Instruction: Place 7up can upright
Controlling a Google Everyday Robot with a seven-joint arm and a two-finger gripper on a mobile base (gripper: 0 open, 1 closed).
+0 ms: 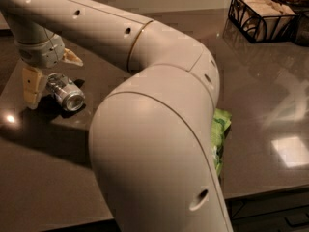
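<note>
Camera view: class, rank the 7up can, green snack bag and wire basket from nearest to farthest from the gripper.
The gripper is at the left of the table.
1. 7up can: on its side, right beside the gripper.
2. green snack bag: centre-right, partly behind the arm.
3. wire basket: far right back corner.

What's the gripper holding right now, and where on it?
Nothing: the gripper sits at the far end of the 7up can, lying on its side; its jaws are open, and whether it touches the can is hidden.
</note>
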